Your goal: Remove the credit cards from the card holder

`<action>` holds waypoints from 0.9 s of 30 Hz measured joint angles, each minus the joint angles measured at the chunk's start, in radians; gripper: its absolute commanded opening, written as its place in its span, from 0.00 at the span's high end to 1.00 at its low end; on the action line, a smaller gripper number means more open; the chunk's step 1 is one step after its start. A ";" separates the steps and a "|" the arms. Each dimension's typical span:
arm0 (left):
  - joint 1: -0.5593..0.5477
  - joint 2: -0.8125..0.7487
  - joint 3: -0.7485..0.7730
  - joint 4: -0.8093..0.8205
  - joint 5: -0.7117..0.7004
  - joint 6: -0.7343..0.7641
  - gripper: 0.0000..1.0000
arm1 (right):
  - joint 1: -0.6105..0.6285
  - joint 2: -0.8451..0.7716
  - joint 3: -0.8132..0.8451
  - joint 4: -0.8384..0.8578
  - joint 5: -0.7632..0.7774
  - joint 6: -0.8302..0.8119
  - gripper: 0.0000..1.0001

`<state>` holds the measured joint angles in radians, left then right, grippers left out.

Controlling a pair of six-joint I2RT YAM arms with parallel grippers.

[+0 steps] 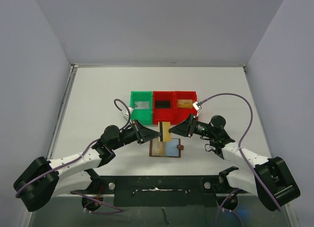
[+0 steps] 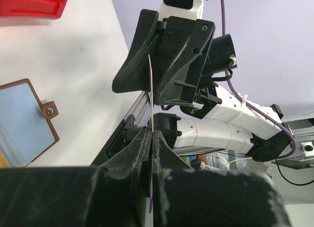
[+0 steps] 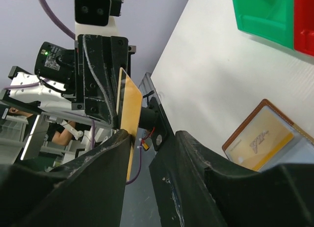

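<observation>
A gold credit card (image 1: 166, 132) is held roughly flat above the open brown card holder (image 1: 166, 149), pinched by my left gripper (image 1: 158, 133), which is shut on it. The left wrist view shows this card edge-on (image 2: 150, 79), running up from my left gripper (image 2: 152, 134) between the right arm's fingers. My right gripper (image 3: 152, 136) straddles the card (image 3: 128, 106); its left finger (image 3: 105, 163) touches the card and a gap remains on the other side. The card holder (image 3: 282, 120) lies flat on the table with another gold card (image 3: 262, 141) inside it.
Three bins stand in a row behind the card holder: a green bin (image 1: 141, 97) with a grey card, a red bin (image 1: 163, 97) with a dark card, and a red bin (image 1: 186, 95) with a gold card. Purple cables loop over both arms.
</observation>
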<state>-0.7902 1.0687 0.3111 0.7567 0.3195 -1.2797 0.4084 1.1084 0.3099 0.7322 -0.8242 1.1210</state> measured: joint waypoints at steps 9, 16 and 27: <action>0.000 0.014 0.000 0.027 0.010 -0.019 1.00 | 0.016 0.035 0.002 0.124 -0.055 0.064 0.76; 0.000 0.014 0.000 0.051 0.010 -0.025 1.00 | 0.019 0.051 0.003 0.198 -0.099 0.114 0.80; 0.000 0.013 -0.002 0.063 0.014 -0.024 1.00 | 0.020 0.051 0.006 0.263 -0.131 0.193 0.83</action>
<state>-0.7902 1.0821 0.3092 0.8196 0.3340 -1.3037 0.4286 1.1595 0.3164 0.9951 -0.9550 1.3140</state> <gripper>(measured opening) 0.004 0.116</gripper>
